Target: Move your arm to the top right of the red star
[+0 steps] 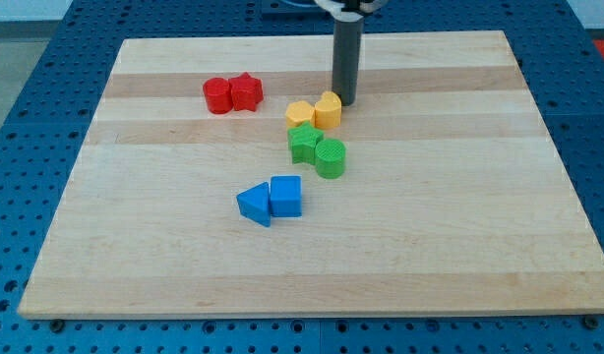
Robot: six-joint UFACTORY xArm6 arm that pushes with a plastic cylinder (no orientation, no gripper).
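The red star [247, 91] lies at the board's upper left, touching a red round block [217, 95] on its left. My tip [343, 101] is at the end of the dark rod, well to the right of the red star and slightly lower in the view. It stands just above and to the right of the yellow heart-like block [328, 109], close to touching it.
A yellow block [300, 114] sits left of the yellow heart. Below them are a green star [304, 144] and a green cylinder [331, 157]. A blue triangle [254, 204] and a blue block [286, 196] lie lower. The wooden board [459, 246] rests on a blue pegboard table.
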